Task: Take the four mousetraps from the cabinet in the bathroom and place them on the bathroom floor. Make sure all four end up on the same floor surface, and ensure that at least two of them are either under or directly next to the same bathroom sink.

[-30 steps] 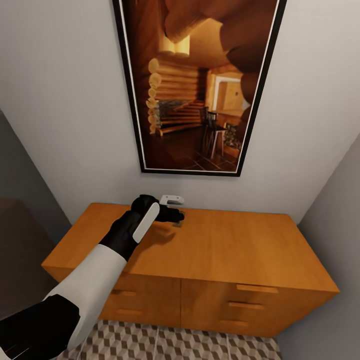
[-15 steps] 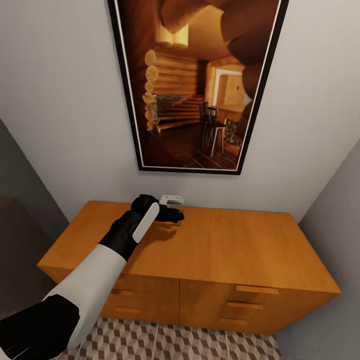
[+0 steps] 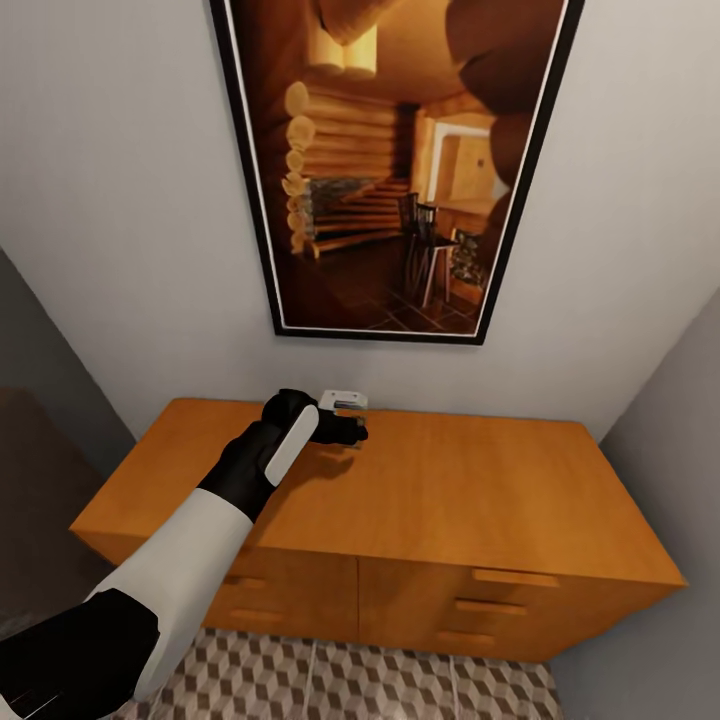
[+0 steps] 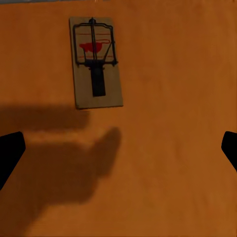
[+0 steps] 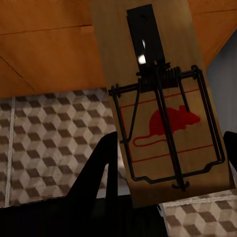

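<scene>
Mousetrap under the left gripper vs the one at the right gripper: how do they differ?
The left mousetrap lies flat on the cabinet top, untouched, with the left gripper open above it. The right mousetrap is off the cabinet, held by the right gripper over the bathroom floor. Both are brown boards with a red mouse print.

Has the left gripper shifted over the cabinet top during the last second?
Yes, slightly. The left gripper sits near the back edge of the cabinet; the body moved closer, carrying the gripper along.

Cabinet (image 3: 480,500) top lies bare right of the left gripper (image 3: 352,432). Left wrist view: one mousetrap (image 4: 95,61) lies flat ahead of the spread fingertips (image 4: 10,150), bare wood between. Framed picture (image 3: 385,170) on the rear wall.
</scene>
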